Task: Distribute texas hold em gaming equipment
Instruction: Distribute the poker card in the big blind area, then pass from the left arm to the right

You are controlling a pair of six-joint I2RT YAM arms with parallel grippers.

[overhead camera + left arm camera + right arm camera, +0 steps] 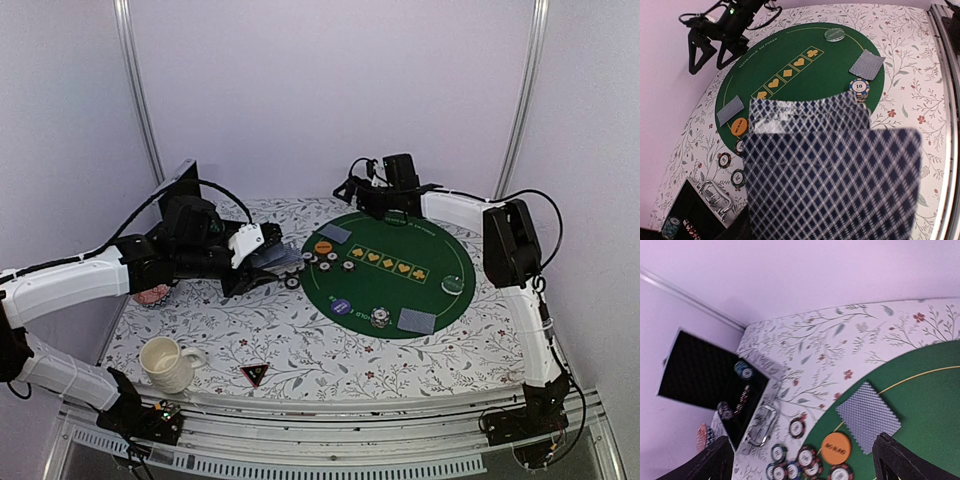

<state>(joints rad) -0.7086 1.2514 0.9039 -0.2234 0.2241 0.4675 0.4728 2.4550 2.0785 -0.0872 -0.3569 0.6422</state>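
Left wrist view: blurred playing cards (830, 175) hide the clamping left gripper (262, 258); right gripper (709, 56) gapes.

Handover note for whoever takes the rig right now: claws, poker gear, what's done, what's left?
Left claw: shut on a deck of playing cards, beside the green poker mat.
Right claw: open, empty, near the mat's far edge.
Done: two card piles, orange button, blue button and chip stack lie on the mat.
Left: deal the held deck; loose chip and black triangular marker lie off the mat.
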